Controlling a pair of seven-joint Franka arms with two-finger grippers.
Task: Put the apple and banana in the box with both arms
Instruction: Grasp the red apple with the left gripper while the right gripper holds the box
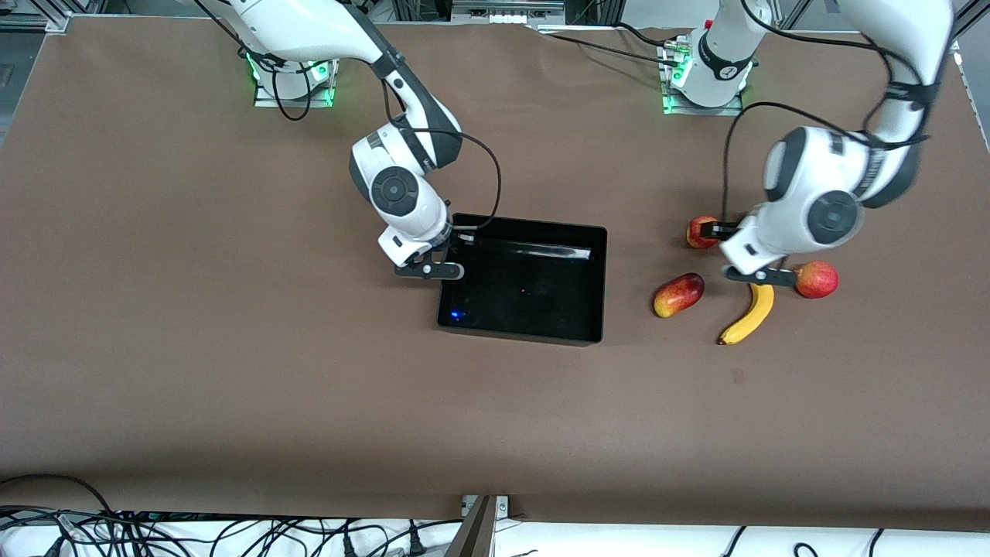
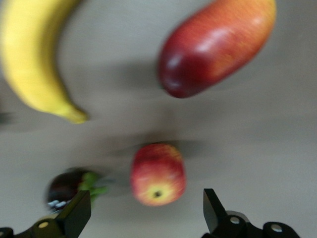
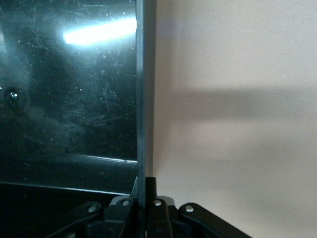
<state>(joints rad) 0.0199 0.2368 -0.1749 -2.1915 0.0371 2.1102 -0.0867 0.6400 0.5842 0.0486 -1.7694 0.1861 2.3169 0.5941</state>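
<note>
The apple point(image 1: 698, 232), red with yellow patches, lies on the table toward the left arm's end. In the left wrist view the apple point(image 2: 157, 173) shows its dimpled top between my fingers. My left gripper point(image 1: 719, 232) point(image 2: 144, 198) is open and empty over it. The banana point(image 1: 749, 313) point(image 2: 29, 59) lies nearer the front camera. The black box point(image 1: 603, 278) sits mid-table and holds no fruit. My right gripper point(image 1: 462, 238) point(image 3: 146, 179) is shut on the box's wall point(image 3: 145, 99) at the end toward the right arm.
An oblong red-yellow mango-like fruit point(image 1: 679, 294) point(image 2: 218, 44) lies between the box and the banana. An evenly red round fruit point(image 1: 817, 278) lies beside the banana's upper end. A small dark thing with green leaves point(image 2: 69, 186) lies beside the apple.
</note>
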